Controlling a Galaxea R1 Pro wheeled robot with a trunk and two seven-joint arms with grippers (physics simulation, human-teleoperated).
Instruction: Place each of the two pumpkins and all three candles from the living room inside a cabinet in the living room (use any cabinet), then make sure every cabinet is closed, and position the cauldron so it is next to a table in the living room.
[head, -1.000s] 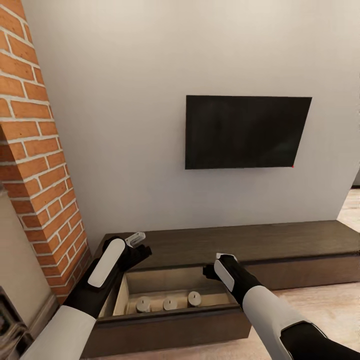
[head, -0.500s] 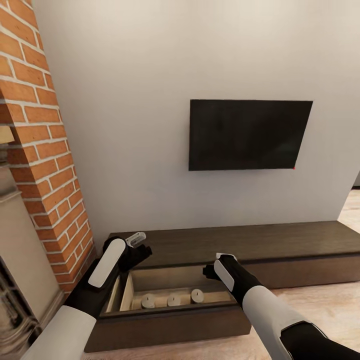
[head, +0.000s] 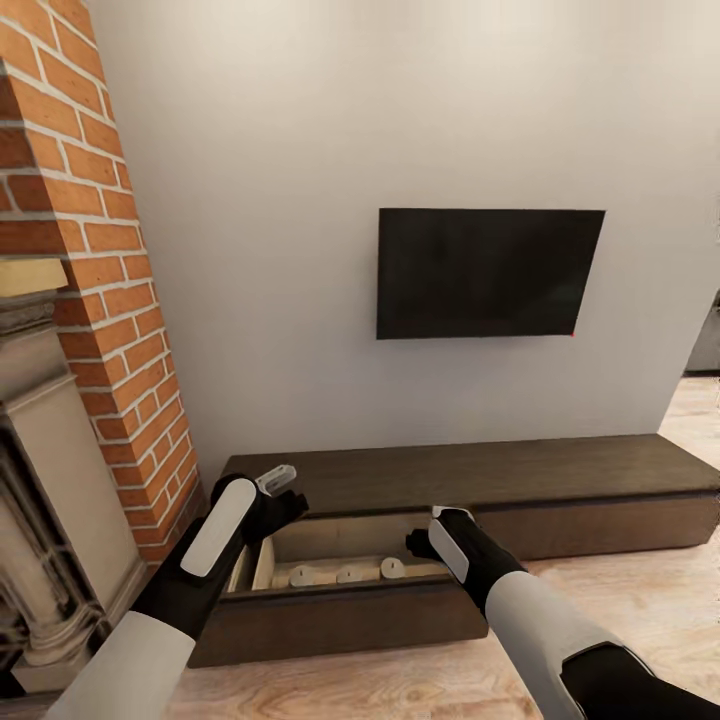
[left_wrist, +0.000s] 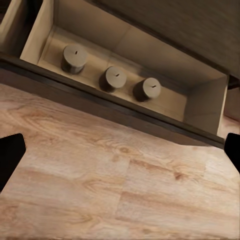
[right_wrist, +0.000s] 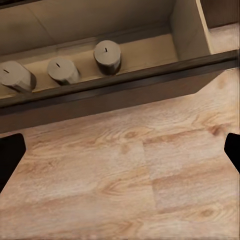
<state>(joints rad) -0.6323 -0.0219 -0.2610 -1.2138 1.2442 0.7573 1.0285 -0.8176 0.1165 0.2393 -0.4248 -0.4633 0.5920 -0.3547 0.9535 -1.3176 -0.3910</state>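
Candles (head: 345, 574) unmoved in open cabinet (head: 480, 478) drawer, view shifted left

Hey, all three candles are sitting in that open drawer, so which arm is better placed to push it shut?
Probably the right. The right gripper hangs over the floor in front of the open drawer, empty. The left gripper is also over the floor in front of the drawer. It's a close call.
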